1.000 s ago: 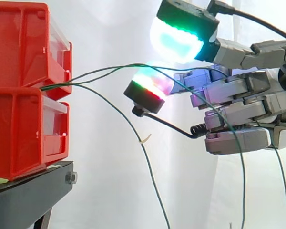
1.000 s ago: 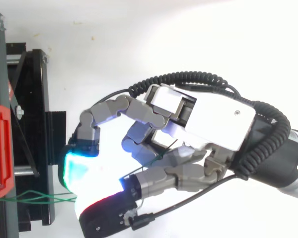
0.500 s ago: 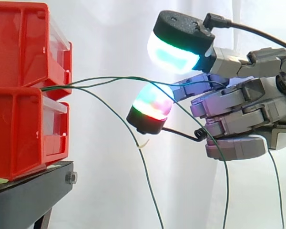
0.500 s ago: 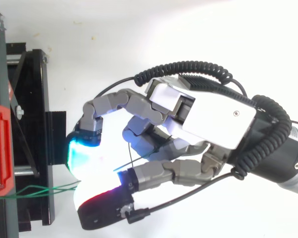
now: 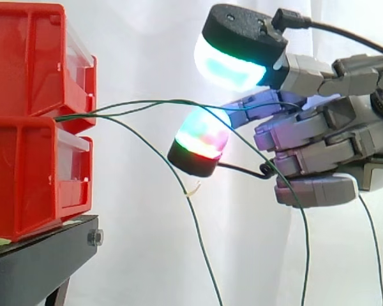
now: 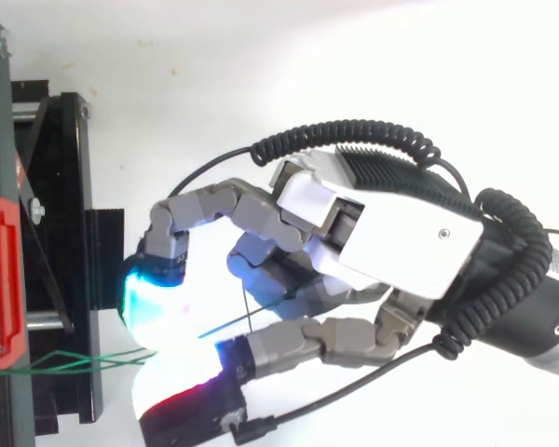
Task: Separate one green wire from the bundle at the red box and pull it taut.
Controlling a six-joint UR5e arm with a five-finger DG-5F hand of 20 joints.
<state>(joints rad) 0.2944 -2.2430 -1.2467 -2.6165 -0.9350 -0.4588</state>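
Nearest in the side view, the hand (image 5: 325, 146) reaches in from the right with its fingers (image 5: 306, 131) curled round one green wire (image 5: 179, 101), while the glowing pads (cyan above, green and red below) stand apart on either side of that strand. The wire runs nearly level, with slight slack, leftward to the bundle (image 5: 76, 116); another green strand (image 5: 153, 150) sags away downward, and a further one (image 5: 293, 204) drapes across the curled fingers. Farther left the bundle comes out between the stacked red bins (image 5: 25, 159) on the black stand (image 5: 38, 261), before the white curtain (image 5: 147, 38).
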